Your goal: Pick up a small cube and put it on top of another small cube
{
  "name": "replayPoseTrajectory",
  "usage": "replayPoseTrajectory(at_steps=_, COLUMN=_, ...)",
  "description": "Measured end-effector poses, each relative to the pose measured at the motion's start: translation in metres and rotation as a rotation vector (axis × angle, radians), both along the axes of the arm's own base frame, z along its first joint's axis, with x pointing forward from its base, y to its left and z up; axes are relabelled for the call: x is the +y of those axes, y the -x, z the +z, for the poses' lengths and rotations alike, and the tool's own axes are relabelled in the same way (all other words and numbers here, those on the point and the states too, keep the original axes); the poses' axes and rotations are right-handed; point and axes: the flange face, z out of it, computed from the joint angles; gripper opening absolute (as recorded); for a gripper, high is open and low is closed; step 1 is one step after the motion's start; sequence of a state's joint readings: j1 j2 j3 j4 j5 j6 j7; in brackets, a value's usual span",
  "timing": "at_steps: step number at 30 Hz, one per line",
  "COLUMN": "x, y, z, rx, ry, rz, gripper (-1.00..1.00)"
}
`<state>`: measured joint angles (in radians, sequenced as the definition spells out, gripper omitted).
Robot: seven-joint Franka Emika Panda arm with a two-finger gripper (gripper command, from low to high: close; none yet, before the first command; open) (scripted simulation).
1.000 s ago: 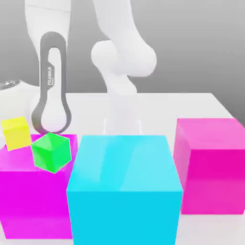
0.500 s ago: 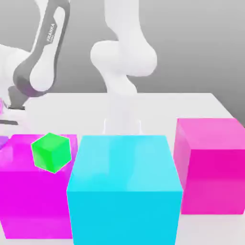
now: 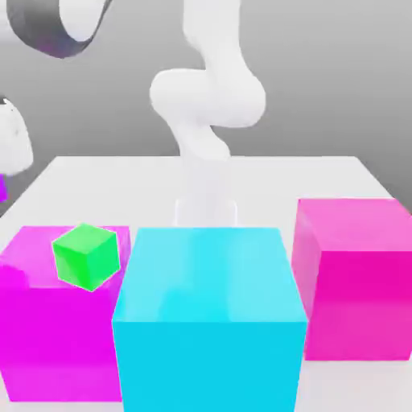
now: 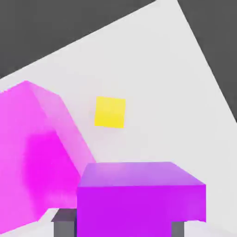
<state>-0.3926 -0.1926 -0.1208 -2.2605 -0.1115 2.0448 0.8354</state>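
On white counter (image 4: pixel 185 83), clear of a big magenta block (image 4: pixel 32 152), lies the small yellow cube (image 4: pixel 110 112), prob. light, stiff, slick-faced, so grip opp. flat sides, w/ open room elsewhere, while end effector (image 4: pixel 124 227) pinches a purple cube (image 4: pixel 141 194) & green cube (image 3: pixel 86 257) sits atop the exterior view's left magenta block (image 3: pixel 48 338).

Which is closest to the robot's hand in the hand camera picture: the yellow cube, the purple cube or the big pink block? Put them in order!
1. The purple cube: right at the gripper, between its grey fingers.
2. The big magenta block: just beside the purple cube, looking large and close.
3. The small yellow cube: farthest, alone out on the white table past both.
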Motion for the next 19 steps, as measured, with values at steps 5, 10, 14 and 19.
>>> replayPoseTrajectory(at_steps=5, x=0.086, y=-0.03, z=0.022, rx=-0.046, ry=-0.054, rz=0.033, gripper=-1.0)
replayPoseTrajectory(at_steps=10, x=0.094, y=-0.034, z=-0.027, rx=-0.056, ry=-0.062, rz=0.046, gripper=1.0)
replayPoseTrajectory(at_steps=14, x=0.094, y=-0.034, z=-0.027, rx=-0.056, ry=-0.062, rz=0.046, gripper=1.0)
replayPoseTrajectory(at_steps=19, x=0.094, y=-0.034, z=0.009, rx=-0.055, ry=-0.057, rz=0.047, gripper=1.0)
